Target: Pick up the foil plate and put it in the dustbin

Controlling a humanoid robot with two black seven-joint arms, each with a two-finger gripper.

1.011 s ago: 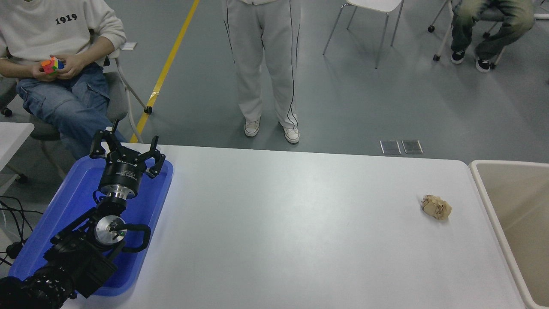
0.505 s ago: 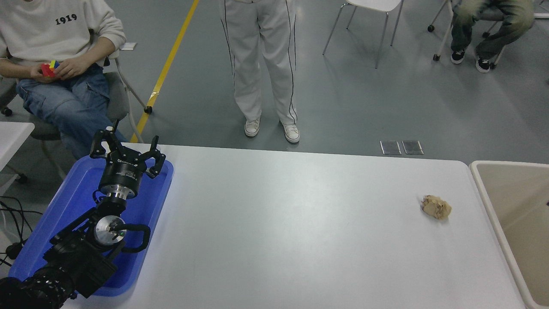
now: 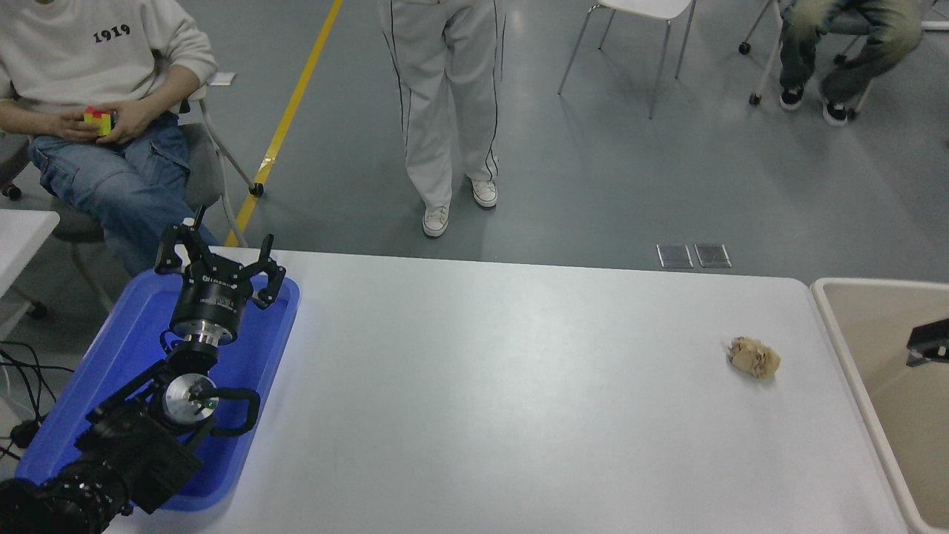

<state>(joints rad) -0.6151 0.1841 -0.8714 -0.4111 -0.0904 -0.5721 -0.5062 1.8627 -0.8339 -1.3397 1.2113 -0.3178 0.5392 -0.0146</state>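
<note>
The foil plate is out of view. The dustbin (image 3: 845, 348), beige with a pale thick rim, stands against the table's right end and runs off the picture. Over its inside, at the right edge, a small black piece of my right gripper (image 3: 929, 343) pokes into view; too little of it shows to judge its state. My left gripper (image 3: 219, 256) is parked at the lower left with its fingers spread open and nothing between them.
A flat blue tray (image 3: 126, 348) lies under the left arm. A crumpled tan paper ball (image 3: 754, 357) sits on the white table (image 3: 482, 386) near the dustbin. A person stands at the far edge, and others sit behind.
A black piece of the right gripper has come into view at the right edge over the dustbin. The standing person has shifted a foot back. The left arm has not moved.
</note>
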